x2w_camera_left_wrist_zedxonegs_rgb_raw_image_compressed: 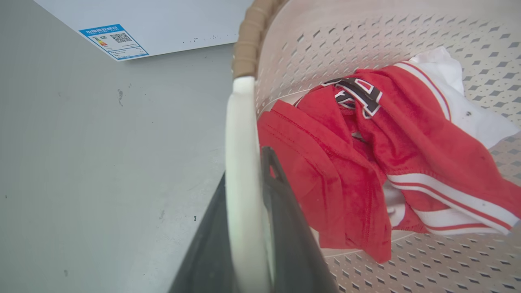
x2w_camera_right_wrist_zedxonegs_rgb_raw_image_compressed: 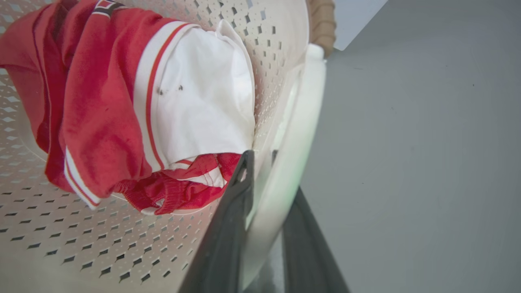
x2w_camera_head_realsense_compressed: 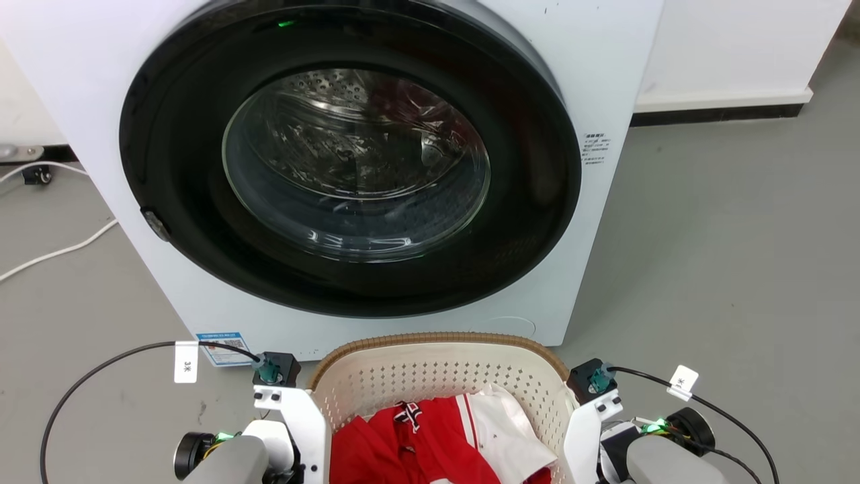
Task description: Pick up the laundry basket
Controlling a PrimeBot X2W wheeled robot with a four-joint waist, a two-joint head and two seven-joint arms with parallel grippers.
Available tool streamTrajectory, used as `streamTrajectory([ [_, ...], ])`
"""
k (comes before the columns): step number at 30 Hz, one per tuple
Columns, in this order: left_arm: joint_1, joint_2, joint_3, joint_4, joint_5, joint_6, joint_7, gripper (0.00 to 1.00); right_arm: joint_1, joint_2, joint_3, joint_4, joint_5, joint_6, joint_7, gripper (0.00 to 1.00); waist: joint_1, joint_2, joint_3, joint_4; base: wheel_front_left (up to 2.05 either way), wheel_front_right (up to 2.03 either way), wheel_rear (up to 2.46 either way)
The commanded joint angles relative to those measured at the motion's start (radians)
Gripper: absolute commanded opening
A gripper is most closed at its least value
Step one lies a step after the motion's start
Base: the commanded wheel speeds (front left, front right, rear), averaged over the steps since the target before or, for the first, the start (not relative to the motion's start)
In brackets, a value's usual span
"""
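Nearest you in the head view are the left forearm (x2w_camera_head_realsense_compressed: 228, 464) and the right forearm (x2w_camera_head_realsense_compressed: 672, 464). They flank the laundry basket (x2w_camera_head_realsense_compressed: 437, 338), which sits low just in front of the washing machine (x2w_camera_head_realsense_compressed: 591, 67) with a red garment (x2w_camera_head_realsense_compressed: 403, 444) inside.

In the left wrist view, the left gripper (x2w_camera_left_wrist_zedxonegs_rgb_raw_image_compressed: 244, 162) has its jaws drawn narrow around the white left handle (x2w_camera_left_wrist_zedxonegs_rgb_raw_image_compressed: 240, 122), with one dark finger outside the handle and one inside it.

In the right wrist view, the right gripper (x2w_camera_right_wrist_zedxonegs_rgb_raw_image_compressed: 270, 171) clasps the right handle (x2w_camera_right_wrist_zedxonegs_rgb_raw_image_compressed: 309, 101) the same way, jaws close on both sides.

By my reading, your reach and grasp are done at both ends. You cannot tell from here whether the base has left the floor (x2w_camera_right_wrist_zedxonegs_rgb_raw_image_compressed: 427, 162), so the lift looks to be what remains.
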Motion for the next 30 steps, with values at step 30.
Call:
streamTrajectory([
  [30,0.008,0.005,-0.163,0.017,-0.166,-0.013,-0.036,0.00,0.017,0.012,0.093,0.036,0.086,0.004,-0.040,0.00,0.0002,-0.0001,-0.040,-0.002,0.00,0.00,0.00],
])
